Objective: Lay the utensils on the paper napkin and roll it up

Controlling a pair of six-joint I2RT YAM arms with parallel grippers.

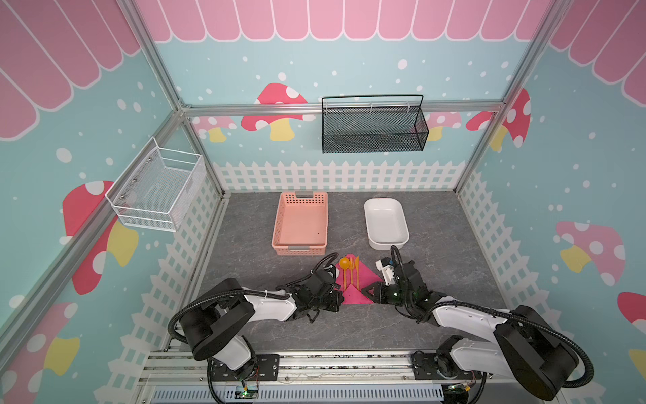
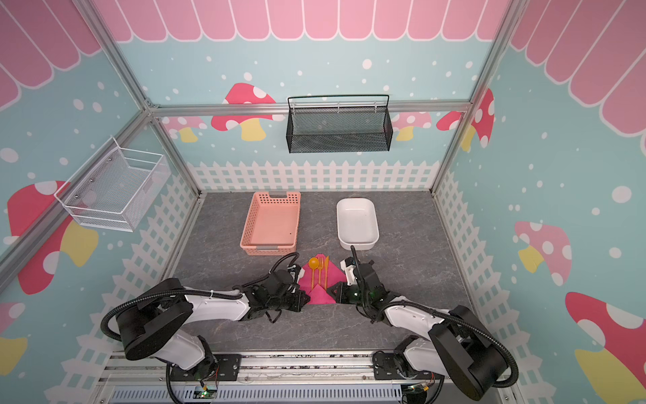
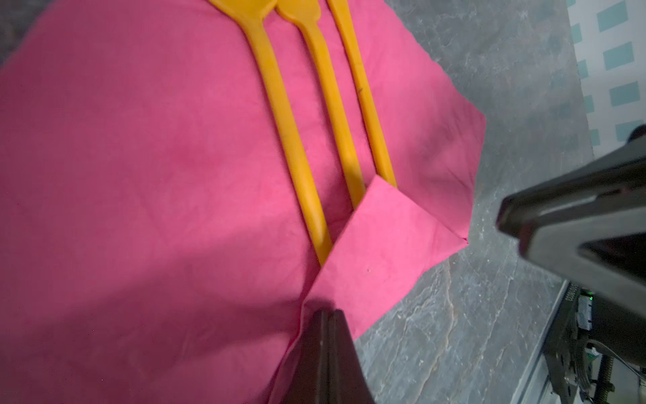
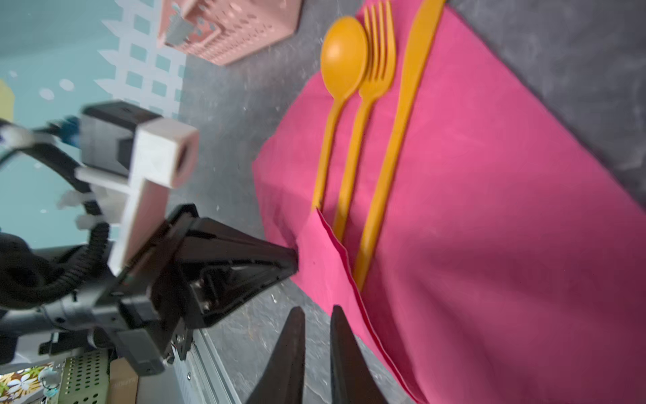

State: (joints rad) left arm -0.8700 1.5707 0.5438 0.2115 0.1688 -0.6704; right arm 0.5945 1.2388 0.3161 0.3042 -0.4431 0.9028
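The hot-pink paper napkin (image 1: 367,276) (image 2: 336,276) lies as a diamond on the grey table, in both top views. An orange spoon (image 4: 344,52), fork (image 4: 379,70) and straight knife-like piece (image 4: 416,70) lie side by side on it. The napkin's near corner (image 3: 384,245) is folded up over their handle ends (image 3: 325,241). My left gripper (image 3: 328,311) (image 1: 342,292) is shut, its tips against the napkin's edge beside the fold; no paper shows between them. My right gripper (image 4: 316,309) (image 1: 363,290) hovers over the napkin's right part, beside the fold, slightly open and holding nothing.
A salmon perforated basket (image 1: 278,224) and a white tub (image 1: 367,217) stand just beyond the napkin. On the back wall hangs a black mesh basket (image 1: 374,129), and on the left wall a white wire basket (image 1: 157,189). Both arms flank the napkin closely.
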